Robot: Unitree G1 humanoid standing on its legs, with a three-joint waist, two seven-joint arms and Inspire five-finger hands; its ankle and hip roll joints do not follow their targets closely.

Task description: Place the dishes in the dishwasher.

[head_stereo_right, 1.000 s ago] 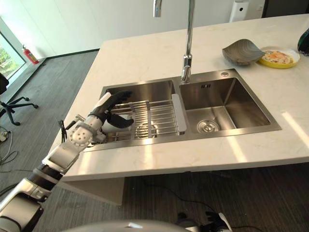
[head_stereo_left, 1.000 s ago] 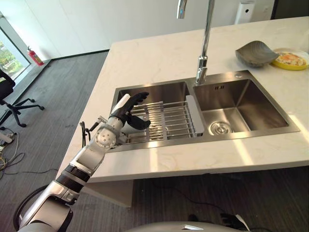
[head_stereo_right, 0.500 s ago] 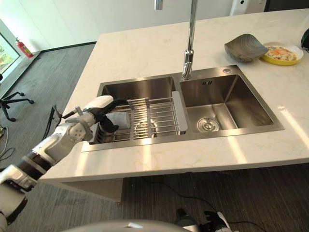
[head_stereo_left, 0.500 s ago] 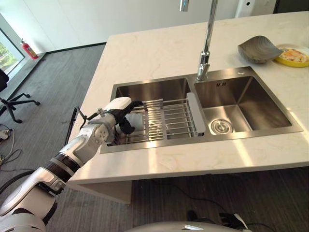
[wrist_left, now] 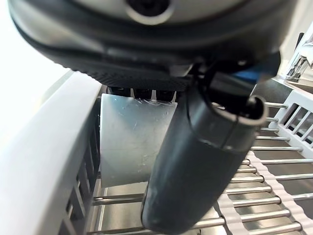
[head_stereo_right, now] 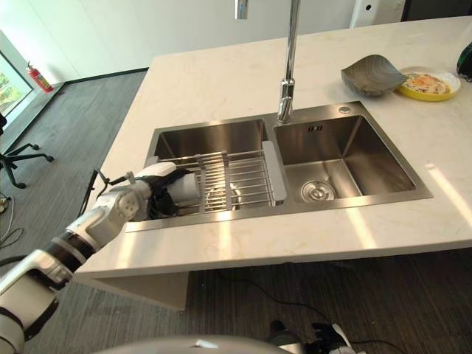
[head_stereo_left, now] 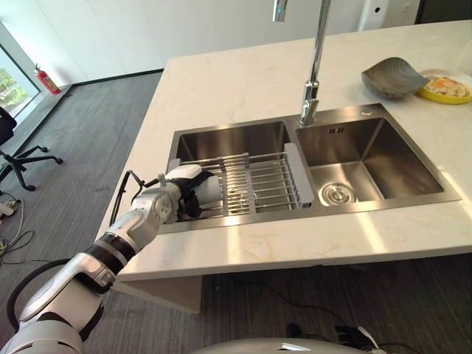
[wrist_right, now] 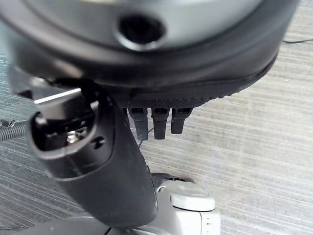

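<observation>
A frosted white cup (head_stereo_left: 211, 189) lies on its side at the left end of the wire dish rack (head_stereo_left: 259, 181), which spans the left basin of the steel sink (head_stereo_left: 372, 158). My left hand (head_stereo_left: 179, 199) reaches in over the counter's left edge; its thumb (wrist_left: 195, 161) and fingers are still open around the cup (wrist_left: 126, 142). At the counter's far right stand a grey bowl (head_stereo_left: 391, 76) and a yellow plate (head_stereo_left: 446, 90) with food on it. My right hand (wrist_right: 98, 161) hangs over the grey floor, fingers relaxed and holding nothing.
A tall faucet (head_stereo_left: 313, 66) rises behind the divide between the two basins. The right basin holds only its drain (head_stereo_left: 337, 194). An office chair (head_stereo_left: 16, 151) stands on the floor far to the left.
My left hand came down from above the rack to its left end and is still open around the cup. The camera view shifted slightly.
</observation>
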